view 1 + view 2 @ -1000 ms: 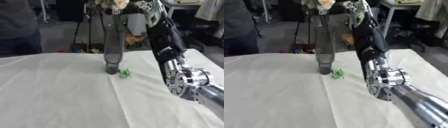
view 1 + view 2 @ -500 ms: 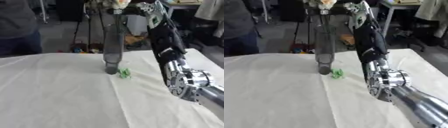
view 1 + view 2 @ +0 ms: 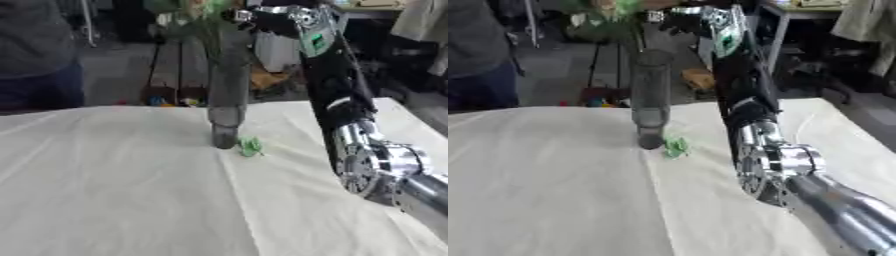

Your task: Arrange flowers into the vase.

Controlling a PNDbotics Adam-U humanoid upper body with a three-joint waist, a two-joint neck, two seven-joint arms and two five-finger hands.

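Observation:
A tall dark glass vase [image 3: 650, 95] stands upright on the white cloth [image 3: 114, 190], near the middle of the table's far half. Flowers with green leaves [image 3: 194, 7] show at the top edge, above the vase's mouth, and a thin stem [image 3: 635, 39] runs down toward it. My right arm [image 3: 337, 100] rises from the lower right, and my right hand [image 3: 677, 16] is just right of the flowers, level with them. Blur hides how the hand meets the stem. A small green leafy bit [image 3: 251, 146] lies on the cloth at the vase's foot. My left hand is out of sight.
The table's far edge [image 3: 105, 108] runs just behind the vase. Beyond it are dark stands, boxes and a person at the far left. My right forearm and silver elbow joint [image 3: 372, 160] cross the right side of the table.
The flowers have shifted left at the top of the vase, and my right hand slightly right. The vase and the green bit have not moved.

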